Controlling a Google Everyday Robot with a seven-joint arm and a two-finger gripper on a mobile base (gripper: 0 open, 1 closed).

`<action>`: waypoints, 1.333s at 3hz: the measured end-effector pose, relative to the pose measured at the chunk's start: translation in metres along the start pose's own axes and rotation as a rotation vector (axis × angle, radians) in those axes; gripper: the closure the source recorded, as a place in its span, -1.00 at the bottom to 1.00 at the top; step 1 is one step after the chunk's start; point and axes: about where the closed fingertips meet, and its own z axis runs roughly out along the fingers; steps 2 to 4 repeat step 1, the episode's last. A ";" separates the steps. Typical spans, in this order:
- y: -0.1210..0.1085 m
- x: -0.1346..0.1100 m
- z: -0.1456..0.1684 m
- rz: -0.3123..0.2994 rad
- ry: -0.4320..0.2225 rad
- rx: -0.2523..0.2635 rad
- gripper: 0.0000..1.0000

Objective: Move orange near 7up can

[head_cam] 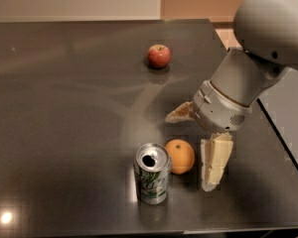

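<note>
Camera view: your gripper [188, 150] hangs low over right part of dark table [64, 133], fingers spread wide, gripping nothing. One finger [180, 113] points left, above orange [180, 156]; other finger [215, 160] stands just right of orange, thin gap between them. Neither finger touches fruit. Orange rests on table, free, touching or nearly touching right side of upright can [152, 173]; you can't tell which. Can top open, facing up. Red apple [159, 56] sits well apart, farther back on table.

orange [180, 156] just right of 7up can [152, 175], claw [199, 139] right of orange
</note>
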 end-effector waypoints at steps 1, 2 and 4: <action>0.000 0.000 0.000 0.000 0.000 0.000 -1.00; 0.000 0.000 0.000 0.000 0.000 0.000 -1.00; 0.000 0.000 0.000 0.000 0.000 0.000 -1.00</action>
